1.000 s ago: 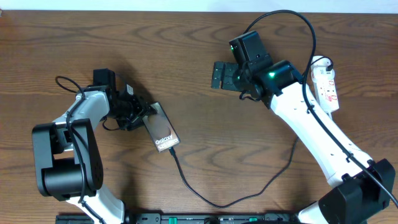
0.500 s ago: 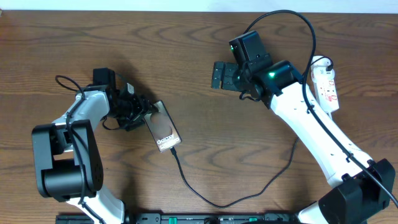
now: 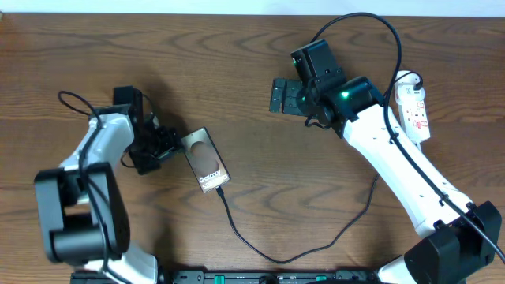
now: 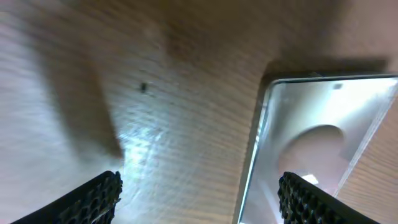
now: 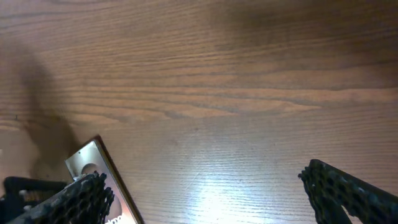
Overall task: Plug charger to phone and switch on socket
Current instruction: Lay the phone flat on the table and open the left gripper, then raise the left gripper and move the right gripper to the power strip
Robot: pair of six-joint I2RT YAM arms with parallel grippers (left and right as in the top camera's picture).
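Observation:
The phone (image 3: 205, 161) lies flat on the wooden table, left of centre, with its screen up. The charger (image 3: 260, 252), a thin black cable, runs from the phone's lower end in a loop toward the white socket. Its tip meets the phone's lower edge. My left gripper (image 3: 163, 146) is open and empty just left of the phone. In the left wrist view the phone (image 4: 317, 143) lies beyond the open jaws (image 4: 202, 199). My right gripper (image 3: 281, 96) is open and empty, right of the phone and above the table. The right wrist view shows its jaws (image 5: 208, 196) and the phone's corner (image 5: 93, 163). The white socket (image 3: 413, 106) lies at the far right.
The right arm's white links (image 3: 394, 158) cross between the socket and the table's middle. A thick black robot cable (image 3: 371, 20) arcs over the right wrist. The left arm's base (image 3: 75, 213) stands at the lower left.
My left gripper has drawn back to the left, away from the phone's upper corner. The phone, the cable and the right arm have stayed in place.

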